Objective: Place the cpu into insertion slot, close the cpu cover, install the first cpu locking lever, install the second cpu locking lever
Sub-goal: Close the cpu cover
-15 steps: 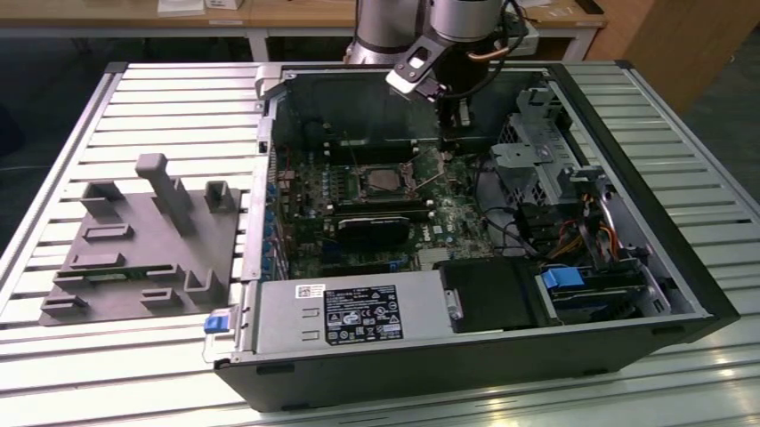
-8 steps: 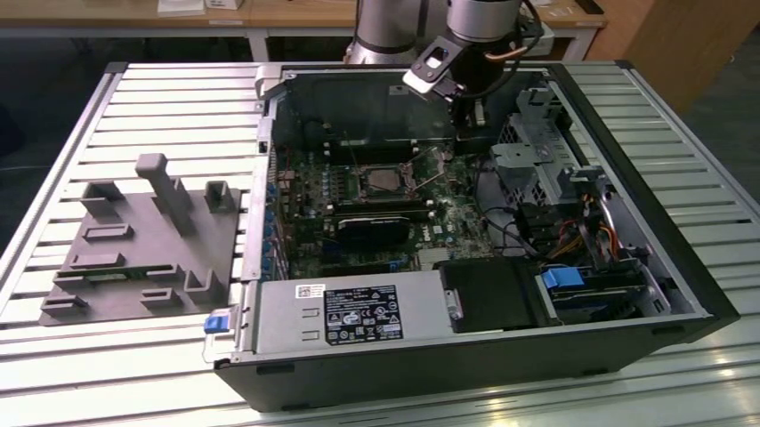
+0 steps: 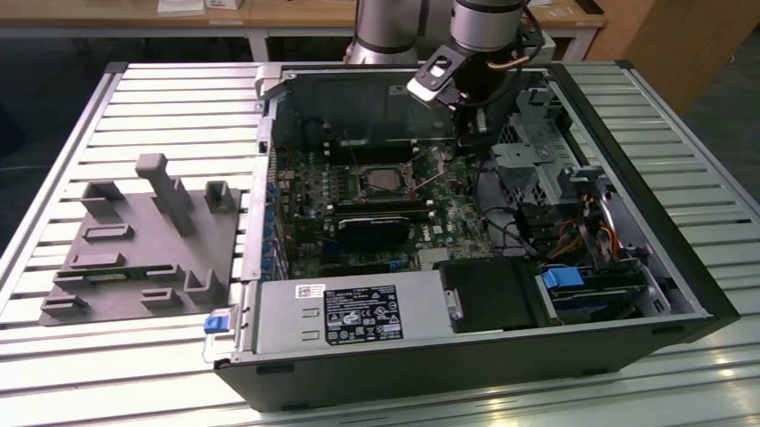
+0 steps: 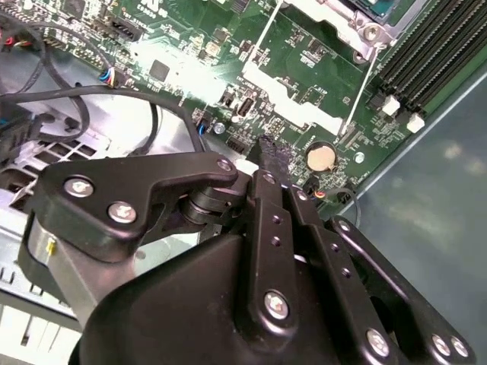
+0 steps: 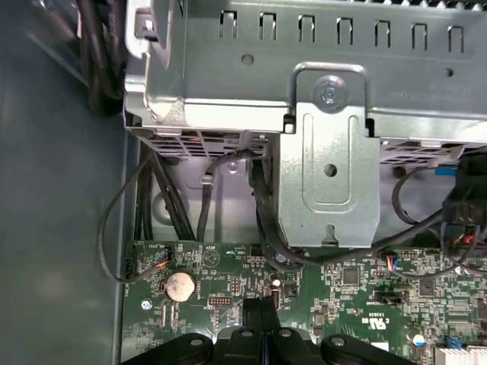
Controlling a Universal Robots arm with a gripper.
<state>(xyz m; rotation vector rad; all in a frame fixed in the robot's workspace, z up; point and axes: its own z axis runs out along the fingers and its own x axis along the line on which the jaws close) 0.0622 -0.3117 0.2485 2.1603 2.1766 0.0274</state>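
Observation:
Inside the open computer case (image 3: 665,267), the cpu (image 3: 383,181) lies flat with its silver-grey top up in the insertion slot (image 3: 383,169) on the green motherboard. A corner of that slot (image 4: 358,19) shows in the second wrist view. From it, two thin silvery locking levers (image 4: 255,46) (image 4: 358,99) reach toward the gripper. A silvery plate between them (image 4: 293,95) looks like the cpu cover swung open. My gripper (image 3: 457,133) hangs over the board on the slot's side toward the exterior view's right. Its black fingertips (image 4: 270,156) (image 5: 259,312) are shut together on nothing.
A metal drive cage (image 5: 327,152) and black cables (image 5: 183,205) stand close beyond the fingertips, with a coin battery (image 5: 180,285) on the board nearby. Long memory slots (image 4: 426,61) run beside the slot. A black fan (image 3: 368,229), a power supply (image 3: 344,311) and a grey fixture block (image 3: 142,240) are also present.

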